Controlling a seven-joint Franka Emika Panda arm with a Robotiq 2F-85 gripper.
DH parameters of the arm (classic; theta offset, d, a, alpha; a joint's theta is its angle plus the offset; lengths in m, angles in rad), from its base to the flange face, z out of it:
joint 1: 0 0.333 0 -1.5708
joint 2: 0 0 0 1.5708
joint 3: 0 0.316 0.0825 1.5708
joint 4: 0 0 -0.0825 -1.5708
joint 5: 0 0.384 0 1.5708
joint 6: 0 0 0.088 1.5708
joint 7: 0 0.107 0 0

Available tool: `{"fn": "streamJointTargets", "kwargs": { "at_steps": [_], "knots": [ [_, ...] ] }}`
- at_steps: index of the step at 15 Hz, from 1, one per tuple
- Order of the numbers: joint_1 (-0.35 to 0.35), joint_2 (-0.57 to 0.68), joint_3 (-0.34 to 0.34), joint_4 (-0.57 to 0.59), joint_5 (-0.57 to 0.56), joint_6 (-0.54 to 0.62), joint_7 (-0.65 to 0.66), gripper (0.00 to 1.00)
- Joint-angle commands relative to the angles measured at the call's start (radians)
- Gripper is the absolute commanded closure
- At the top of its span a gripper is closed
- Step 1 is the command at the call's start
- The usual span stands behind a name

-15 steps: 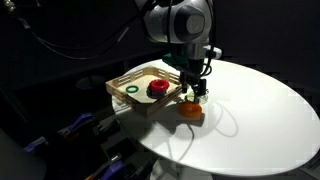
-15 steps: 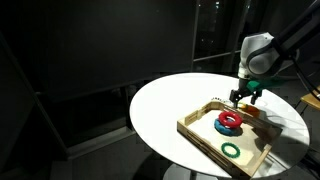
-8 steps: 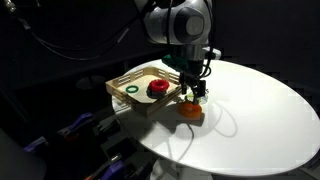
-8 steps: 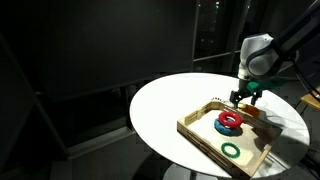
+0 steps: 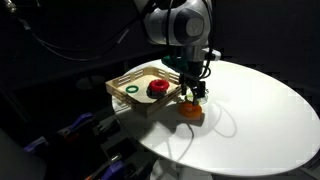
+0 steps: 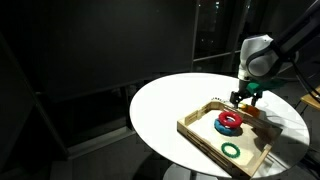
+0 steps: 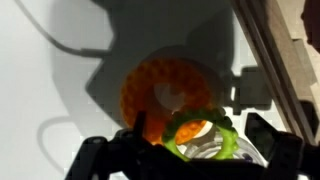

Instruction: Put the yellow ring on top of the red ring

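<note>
Evidently the yellow ring (image 7: 203,138) was between the open fingers (image 7: 283,152) above the orange ring (image 7: 165,90), so closing the fingers on it was judged due.

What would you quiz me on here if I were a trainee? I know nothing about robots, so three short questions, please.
1. Multiple choice: where does the red ring lie?
A) on the floor
B) in the wooden tray
C) in the gripper
2. True or false: the orange ring lies inside the tray.
3. Fill in: between the gripper's open fingers is the ___ ring.

Key:
1. B.
2. False. It lies on the white table, beside the tray.
3. Yellow. The wrist view shows the yellow ring between the fingers, above the orange ring.
</note>
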Motion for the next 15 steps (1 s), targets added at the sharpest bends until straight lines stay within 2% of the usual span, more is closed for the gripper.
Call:
{"fn": "streamJointTargets", "kwargs": {
  "at_steps": [1, 4, 5, 6, 8, 11, 15],
  "knots": [
    [0.017, 0.004, -0.019, 0.001, -0.025, 0.011, 0.033, 0.00],
    [0.020, 0.007, -0.021, -0.001, -0.027, 0.015, 0.035, 0.00],
    [0.021, 0.008, -0.022, -0.001, -0.028, 0.016, 0.036, 0.03],
    [0.022, 0.008, -0.023, -0.001, -0.028, 0.016, 0.037, 0.18],
    [0.023, 0.008, -0.024, -0.001, -0.028, 0.017, 0.039, 0.29],
    [0.026, 0.004, -0.026, -0.001, -0.027, 0.016, 0.041, 0.55],
    [0.035, -0.003, -0.033, -0.002, -0.030, 0.013, 0.052, 0.56]
  ]
}}
